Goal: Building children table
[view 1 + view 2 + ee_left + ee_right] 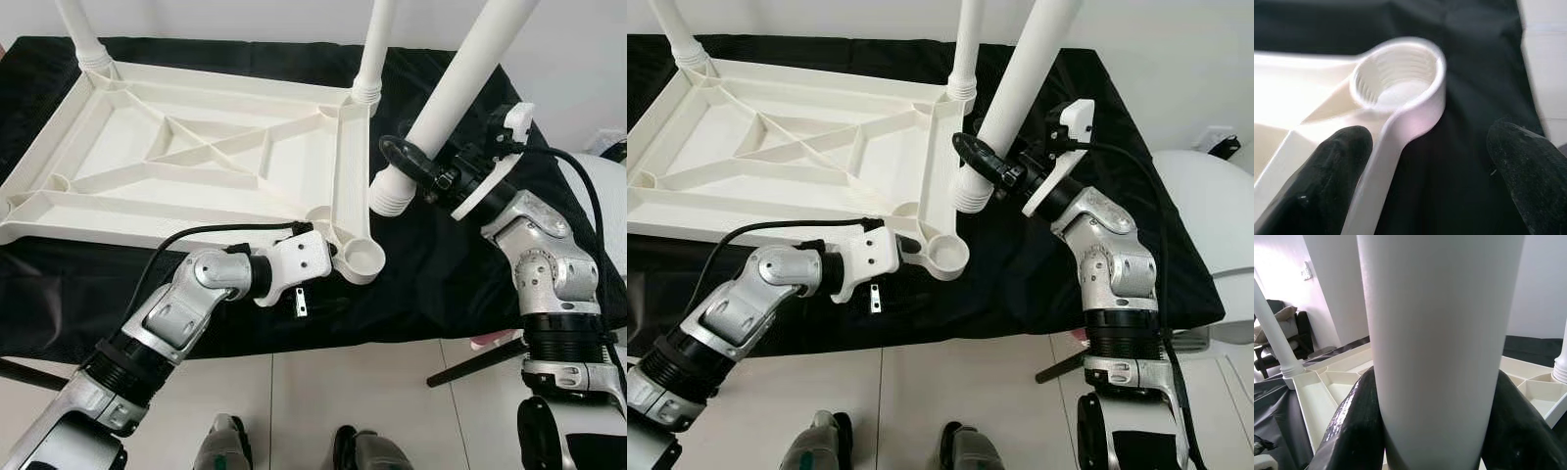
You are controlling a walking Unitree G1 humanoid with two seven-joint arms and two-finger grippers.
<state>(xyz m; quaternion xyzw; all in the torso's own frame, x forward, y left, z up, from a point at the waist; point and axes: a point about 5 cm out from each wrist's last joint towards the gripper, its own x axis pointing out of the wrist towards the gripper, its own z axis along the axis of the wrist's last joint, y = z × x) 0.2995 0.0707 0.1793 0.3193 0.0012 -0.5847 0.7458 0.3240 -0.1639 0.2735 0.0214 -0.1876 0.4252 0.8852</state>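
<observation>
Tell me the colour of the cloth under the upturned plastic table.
Black cloth, seen best in the left eye view.

- Tops of all three legs (460, 93) cut off by upper edge
- Left gripper (333, 257) tips visible on either side of tabletop (196, 157) rim
- Socket (1398, 73) blurred in left wrist view
- Robot's feet (225, 446) cropped at bottom

upturned white tabletop (196, 157) lies on black cloth (460, 284).
</observation>
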